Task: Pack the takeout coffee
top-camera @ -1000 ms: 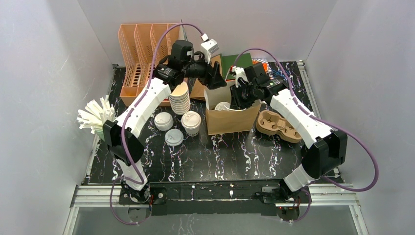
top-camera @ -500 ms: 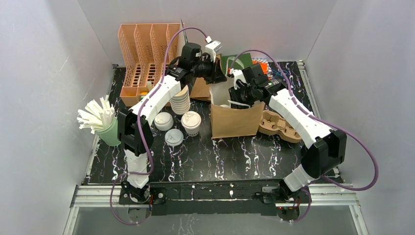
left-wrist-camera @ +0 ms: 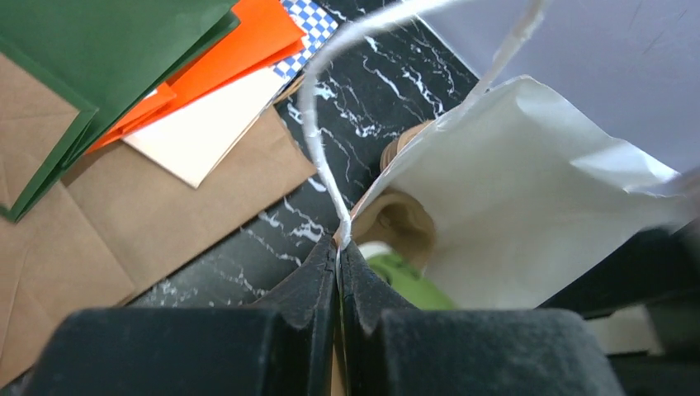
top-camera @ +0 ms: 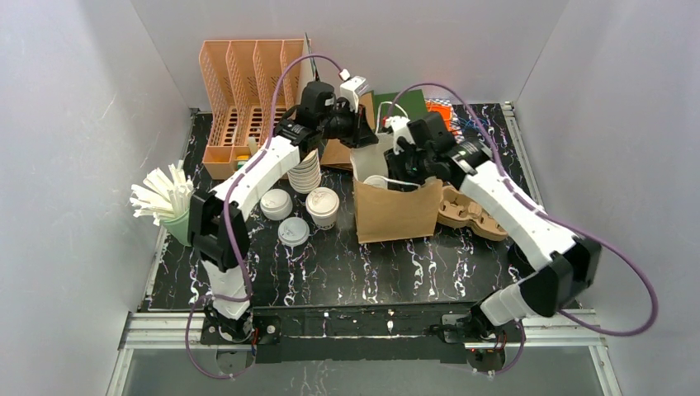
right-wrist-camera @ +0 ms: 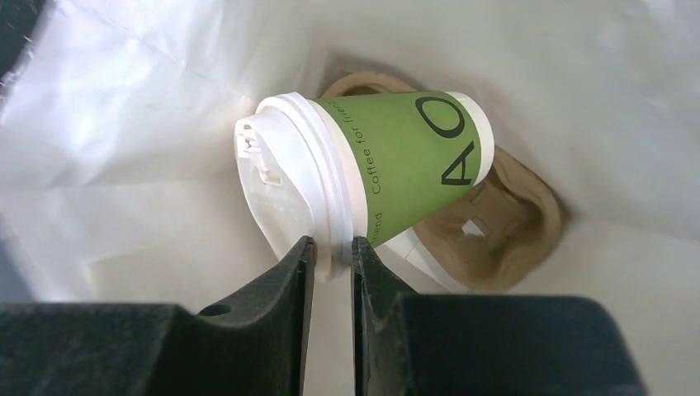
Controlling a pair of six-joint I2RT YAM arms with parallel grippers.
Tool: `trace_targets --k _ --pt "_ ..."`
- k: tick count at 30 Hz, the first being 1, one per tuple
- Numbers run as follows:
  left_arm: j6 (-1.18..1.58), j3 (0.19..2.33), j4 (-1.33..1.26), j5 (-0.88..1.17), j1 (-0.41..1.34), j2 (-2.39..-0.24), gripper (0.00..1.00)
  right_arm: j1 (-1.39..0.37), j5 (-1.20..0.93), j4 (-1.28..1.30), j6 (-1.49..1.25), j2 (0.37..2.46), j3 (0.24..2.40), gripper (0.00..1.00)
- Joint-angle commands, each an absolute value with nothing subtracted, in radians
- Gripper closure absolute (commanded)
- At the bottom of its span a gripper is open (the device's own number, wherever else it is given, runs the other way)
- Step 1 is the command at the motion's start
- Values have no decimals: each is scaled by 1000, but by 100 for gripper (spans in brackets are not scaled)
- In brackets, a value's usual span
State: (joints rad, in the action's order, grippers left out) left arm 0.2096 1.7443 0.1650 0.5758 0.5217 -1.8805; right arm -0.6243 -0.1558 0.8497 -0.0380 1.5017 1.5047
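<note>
1. The left end effector [left-wrist-camera: 338, 247] is pressed together on the white twisted handle [left-wrist-camera: 318, 140] of the brown paper bag [top-camera: 396, 216], at the lower centre of the left wrist view. This grip probably keeps the bag upright and its mouth spread so the other arm can work inside.
2. The right end effector [right-wrist-camera: 330, 252] reaches into the bag, at the bottom centre of the right wrist view. Its fingers are clamped on the rim of the white sip lid [right-wrist-camera: 285, 177] of the green cup [right-wrist-camera: 413, 161]. Holding it by the lid rim likely lets the arm steer the cup within the bag's narrow walls.
3. The green cup is inside the bag, in the middle of the right wrist view. It lies tilted, lid to the left of the frame and base to the right, over a pulp carrier [right-wrist-camera: 512, 235]. It does not look seated in a well, so it probably needs standing up before release.
4. The cup has bright green walls with dark lettering and a white band at the base. The domed lid has a raised sip opening and sits fully on, and no dents or spills show.
5. A second lidded cup [top-camera: 322, 202] stands upright on the table [top-camera: 330, 272], just left of the bag in the overhead view. It is not yet packed.
</note>
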Motion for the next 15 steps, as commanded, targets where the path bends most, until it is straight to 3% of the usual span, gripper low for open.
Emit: trace_targets --k 1,15 --pt "140 1675 202 508 525 -1706 100 -625 -145 753 -102 1343 1503 99" --pt "11 1548 183 345 545 -1587 99 -624 -19 913 -319 1375 1988 99"
